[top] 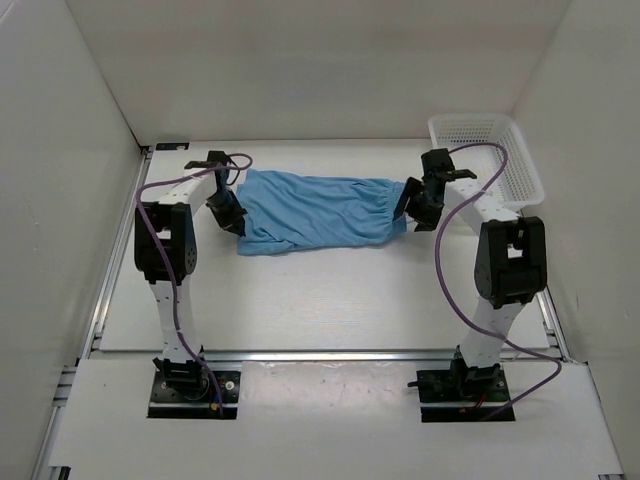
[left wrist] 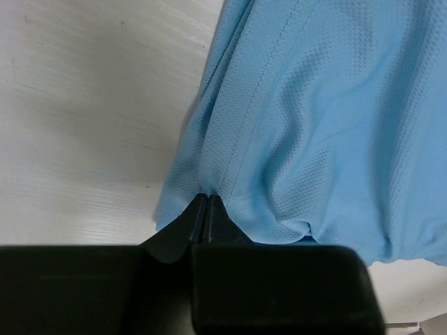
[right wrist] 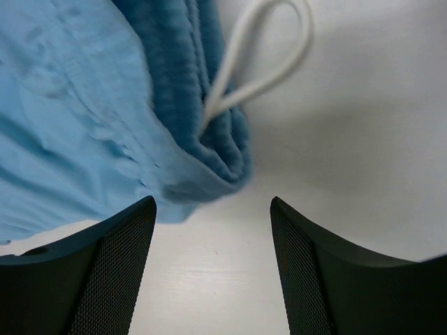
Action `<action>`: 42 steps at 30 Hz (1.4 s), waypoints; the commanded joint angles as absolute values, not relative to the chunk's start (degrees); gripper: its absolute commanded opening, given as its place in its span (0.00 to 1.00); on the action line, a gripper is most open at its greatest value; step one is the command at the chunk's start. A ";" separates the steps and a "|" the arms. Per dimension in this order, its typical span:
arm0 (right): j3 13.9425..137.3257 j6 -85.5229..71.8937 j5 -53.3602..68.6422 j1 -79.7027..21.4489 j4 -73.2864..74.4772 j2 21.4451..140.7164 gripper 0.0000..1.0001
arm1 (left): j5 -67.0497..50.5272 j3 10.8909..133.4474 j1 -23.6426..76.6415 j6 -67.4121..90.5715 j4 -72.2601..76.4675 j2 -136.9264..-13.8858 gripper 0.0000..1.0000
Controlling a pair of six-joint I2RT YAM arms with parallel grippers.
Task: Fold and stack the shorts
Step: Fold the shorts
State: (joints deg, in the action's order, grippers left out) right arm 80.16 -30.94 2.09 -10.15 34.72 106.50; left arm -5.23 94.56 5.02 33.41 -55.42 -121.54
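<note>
Top external shows the shorts [top: 315,210] lying spread between the two sets of fingers, with the left gripper [top: 236,222] at one end and the right gripper [top: 405,205] at the other. Left wrist: the fingers are pressed together and the blue fabric puckers right at their tips, seemingly pinched there. Right wrist: the fingers stand apart, with the gathered waistband [right wrist: 202,105] corner and the white drawstring [right wrist: 258,63] loop just ahead of the gap.

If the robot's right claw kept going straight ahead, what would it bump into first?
Most likely the bunched waistband corner of the blue shorts, lying just ahead of the open right gripper. The white string loop sits beyond it. Depth is hard to judge.
</note>
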 commanded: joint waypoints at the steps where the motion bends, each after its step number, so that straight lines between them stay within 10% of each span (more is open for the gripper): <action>1: 85.33 -30.58 4.65 -10.20 33.84 110.46 0.71 | -6.33 93.70 5.19 33.31 -54.67 -118.57 0.10; 9: 87.36 -31.11 7.21 -10.20 33.31 115.31 0.59 | -6.33 84.48 4.14 31.46 -55.20 -106.71 0.10; 17: 85.09 -30.06 7.73 -10.20 32.70 115.41 0.00 | -6.33 77.87 4.13 30.33 -54.58 -104.94 0.10; 29: 69.62 -27.78 6.68 -10.20 35.16 98.89 0.00 | -5.89 70.06 4.13 27.25 -55.98 -97.65 0.10; 31: 68.12 -27.77 5.02 -10.20 36.04 97.48 0.35 | -7.47 70.05 4.13 26.63 -57.21 -97.65 0.18; 32: 68.12 -27.25 5.01 -10.20 36.73 96.95 0.54 | -7.47 70.05 4.13 26.63 -58.00 -97.65 0.65; 33: 68.12 -27.25 4.14 -10.20 36.74 96.33 0.77 | -6.86 71.62 4.13 26.11 -58.62 -97.65 0.79; 42: 64.96 -30.93 8.42 -7.82 33.67 96.33 0.80 | -5.19 85.94 0.97 27.42 -56.87 -105.19 0.78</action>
State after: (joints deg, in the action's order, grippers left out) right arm 66.89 -28.99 5.82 -9.21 35.27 97.95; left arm -5.89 81.82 2.46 27.03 -58.85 -102.67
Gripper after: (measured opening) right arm 0.804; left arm 0.783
